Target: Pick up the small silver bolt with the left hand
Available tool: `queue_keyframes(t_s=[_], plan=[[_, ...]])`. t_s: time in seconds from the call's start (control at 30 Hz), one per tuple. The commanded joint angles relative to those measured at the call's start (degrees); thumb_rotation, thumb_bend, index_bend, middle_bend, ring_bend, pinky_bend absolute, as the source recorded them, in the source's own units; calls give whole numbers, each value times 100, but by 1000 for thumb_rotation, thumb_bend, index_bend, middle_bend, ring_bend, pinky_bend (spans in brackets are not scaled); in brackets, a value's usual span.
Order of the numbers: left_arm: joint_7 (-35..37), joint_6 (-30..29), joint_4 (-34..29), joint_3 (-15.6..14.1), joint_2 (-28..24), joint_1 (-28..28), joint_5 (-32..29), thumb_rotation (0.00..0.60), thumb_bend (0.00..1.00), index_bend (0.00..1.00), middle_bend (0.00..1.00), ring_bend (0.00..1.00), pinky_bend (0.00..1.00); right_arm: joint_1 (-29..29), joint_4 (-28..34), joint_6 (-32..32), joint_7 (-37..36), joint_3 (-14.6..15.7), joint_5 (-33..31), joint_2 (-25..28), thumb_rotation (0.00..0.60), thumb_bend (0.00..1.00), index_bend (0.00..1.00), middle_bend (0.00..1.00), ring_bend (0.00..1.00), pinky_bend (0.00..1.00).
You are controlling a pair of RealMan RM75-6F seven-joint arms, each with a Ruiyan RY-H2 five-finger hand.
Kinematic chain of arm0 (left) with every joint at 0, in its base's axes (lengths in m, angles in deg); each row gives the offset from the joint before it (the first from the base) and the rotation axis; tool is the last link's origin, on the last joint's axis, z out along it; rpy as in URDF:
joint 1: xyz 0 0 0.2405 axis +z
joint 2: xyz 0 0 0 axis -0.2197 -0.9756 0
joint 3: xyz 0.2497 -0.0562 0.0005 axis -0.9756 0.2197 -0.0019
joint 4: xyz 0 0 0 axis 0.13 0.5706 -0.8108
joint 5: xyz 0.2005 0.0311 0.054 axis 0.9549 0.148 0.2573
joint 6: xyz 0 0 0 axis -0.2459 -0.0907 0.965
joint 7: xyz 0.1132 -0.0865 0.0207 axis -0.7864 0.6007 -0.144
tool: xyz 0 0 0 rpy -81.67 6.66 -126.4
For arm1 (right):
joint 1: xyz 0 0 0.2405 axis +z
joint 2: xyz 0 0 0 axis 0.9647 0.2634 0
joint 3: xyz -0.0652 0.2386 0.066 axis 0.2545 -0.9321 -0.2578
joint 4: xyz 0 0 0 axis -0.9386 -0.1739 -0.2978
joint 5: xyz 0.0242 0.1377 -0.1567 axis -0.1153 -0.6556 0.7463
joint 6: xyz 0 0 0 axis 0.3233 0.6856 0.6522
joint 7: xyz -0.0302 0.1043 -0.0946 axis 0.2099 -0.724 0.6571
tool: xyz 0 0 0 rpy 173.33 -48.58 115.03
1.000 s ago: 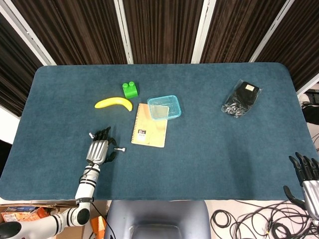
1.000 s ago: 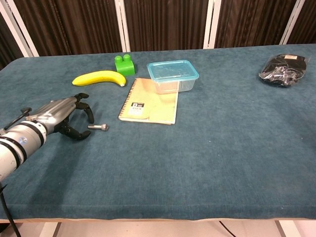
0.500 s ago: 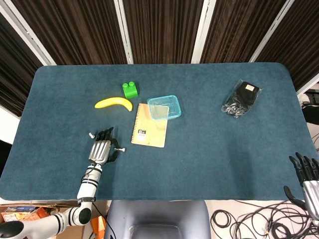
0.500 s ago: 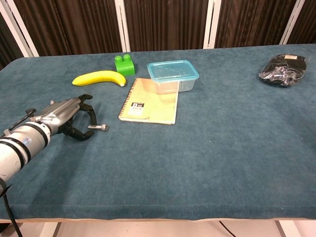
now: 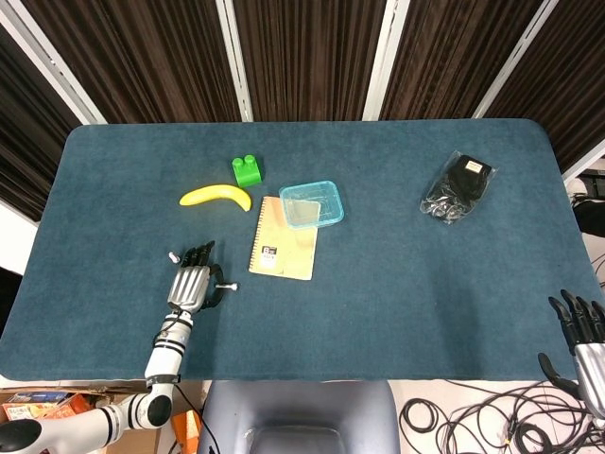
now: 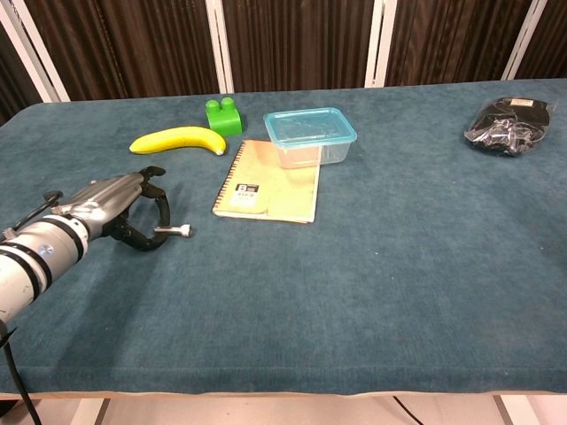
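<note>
1. My left hand [image 6: 111,208] sits low on the table [image 6: 372,266], its fingers [image 6: 156,205] curled around the bolt [image 6: 174,232], pinching its near end.
2. Beyond it lie the notebook [image 6: 270,192] and banana [image 6: 177,140].
3. My right hand [image 5: 579,340] hangs off the table, fingers spread, holding nothing.

right hand [image 5: 579,333] cut by the head view's edge, fingertip contact between left hand [image 6: 124,211] and small silver bolt [image 6: 174,231] unclear

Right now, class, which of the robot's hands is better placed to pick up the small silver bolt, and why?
The left hand: its fingers curl right around the bolt near the table's front left. The right hand hangs off the far right edge.
</note>
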Motion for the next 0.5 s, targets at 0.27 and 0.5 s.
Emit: queue_keyframes(t_s=[0.27, 0.5], plan=[[-222, -132, -274, 20, -125, -7, -12, 600, 371, 584, 6, 0, 31, -3, -3, 7, -3, 6, 17, 0, 600, 290, 0, 0, 0, 36], [-409, -211, -493, 17, -198, -20, -42, 600, 371, 581, 9, 0, 32, -4, 1, 7, 7, 9, 21, -1, 600, 290, 0, 0, 0, 36]])
